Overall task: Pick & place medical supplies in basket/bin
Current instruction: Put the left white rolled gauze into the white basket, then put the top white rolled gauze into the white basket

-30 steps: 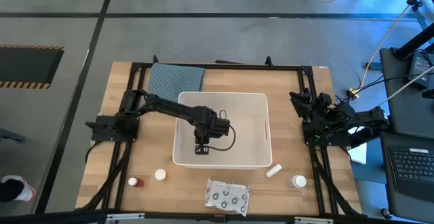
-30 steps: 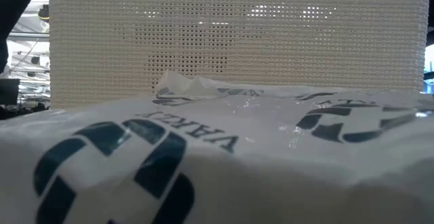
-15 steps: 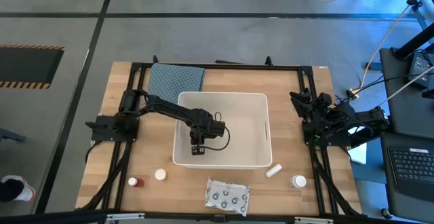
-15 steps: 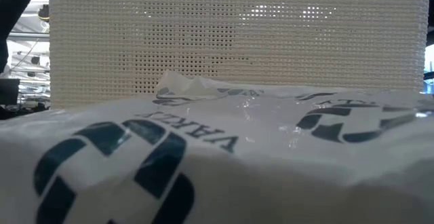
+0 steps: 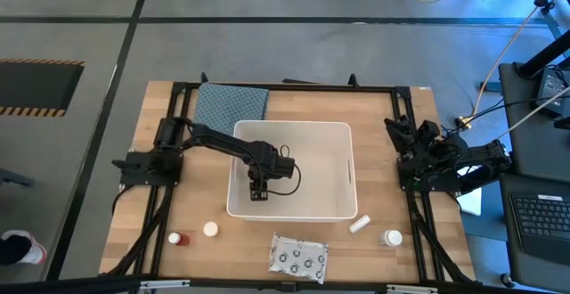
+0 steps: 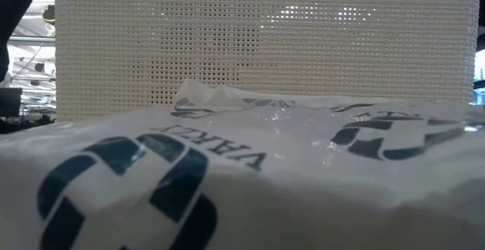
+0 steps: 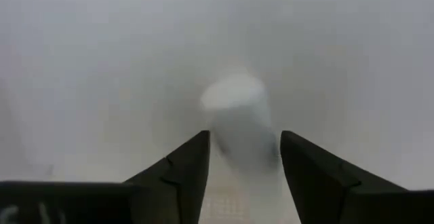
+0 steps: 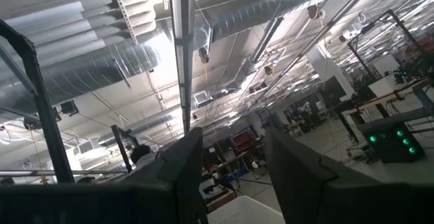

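My left gripper [image 5: 257, 192] reaches down inside the white tub [image 5: 338, 134], near its left wall, and is part open around a short white tube [image 7: 237, 119]. On the table's near side lie a tiny red-brown bottle [image 5: 179, 239], a small white bottle [image 5: 210, 230], the silvery dotted packet [image 5: 298, 257], a white tube [image 5: 359, 225] and another white bottle [image 5: 393, 238]. The packet [image 6: 227, 182] fills the low view's foreground. My right gripper [image 5: 411, 156] waits open at the table's right edge, pointing up at the ceiling [image 8: 234, 176]. My left gripper has the white tube between its two fingers [image 7: 190, 170], not gripped. The fingers come from above, pointing down into the tub. The tube's rounded end [image 7: 234, 88] sticks out past the fingertips. Whether it touches the tub's floor, I cannot tell.
A blue-grey folded cloth [image 5: 232, 105] lies at the tub's far left corner. The tub's walls stand around my left gripper. Black frame rails [image 5: 160, 214] run along the table's left and right sides. Bare wood shows between the tub and the near items.
My left gripper has moved a little toward the table's left edge inside the tub, staying low and pointing down.
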Available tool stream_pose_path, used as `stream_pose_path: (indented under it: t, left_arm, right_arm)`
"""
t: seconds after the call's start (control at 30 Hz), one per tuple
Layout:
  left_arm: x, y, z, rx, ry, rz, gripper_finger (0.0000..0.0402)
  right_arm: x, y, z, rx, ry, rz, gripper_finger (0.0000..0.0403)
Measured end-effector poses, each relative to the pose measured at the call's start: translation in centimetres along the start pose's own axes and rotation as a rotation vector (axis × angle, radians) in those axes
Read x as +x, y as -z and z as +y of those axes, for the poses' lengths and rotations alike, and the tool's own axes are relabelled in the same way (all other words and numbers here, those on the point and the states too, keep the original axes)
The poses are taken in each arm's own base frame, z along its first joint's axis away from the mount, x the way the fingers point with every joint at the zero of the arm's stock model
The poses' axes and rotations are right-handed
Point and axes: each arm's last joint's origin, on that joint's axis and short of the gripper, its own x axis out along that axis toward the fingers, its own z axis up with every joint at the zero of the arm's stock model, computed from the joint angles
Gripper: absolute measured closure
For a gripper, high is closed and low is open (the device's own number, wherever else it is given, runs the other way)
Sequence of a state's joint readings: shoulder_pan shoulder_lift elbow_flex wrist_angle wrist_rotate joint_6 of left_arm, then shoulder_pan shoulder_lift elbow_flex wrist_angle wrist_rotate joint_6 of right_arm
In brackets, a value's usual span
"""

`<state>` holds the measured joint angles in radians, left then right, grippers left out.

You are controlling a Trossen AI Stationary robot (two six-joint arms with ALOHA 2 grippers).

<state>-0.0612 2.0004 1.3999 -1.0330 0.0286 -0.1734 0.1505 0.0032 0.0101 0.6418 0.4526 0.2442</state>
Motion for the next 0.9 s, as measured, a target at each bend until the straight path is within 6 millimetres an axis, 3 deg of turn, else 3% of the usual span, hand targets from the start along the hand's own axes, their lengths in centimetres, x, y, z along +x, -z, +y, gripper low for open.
stream_pose_path:
  t: [0.27, 0.6, 0.73, 0.9]
  left_arm:
    - [-4.0, 1.4, 0.5, -0.032, 0.002, -0.093, 0.0226]
    - [-13.2, 4.2, 1.7, -0.052, 0.079, -0.541, 0.0228]
    - [-17.0, 5.7, 2.0, -0.053, 0.115, -0.764, 0.0228]
    - [-20.3, 7.5, 2.5, -0.04, 0.139, -0.959, 0.0227]
  right_arm:
    - [0.0, -0.3, 0.1, 0.002, -0.006, -0.023, 0.0226]
    - [0.4, -1.3, 0.6, -0.001, -0.044, -0.021, 0.0114]
    - [1.2, -2.4, 1.6, -0.161, -0.089, 0.18, 0.0093]
    - [2.3, -4.9, 2.3, -0.068, 0.16, 0.403, 0.0089]
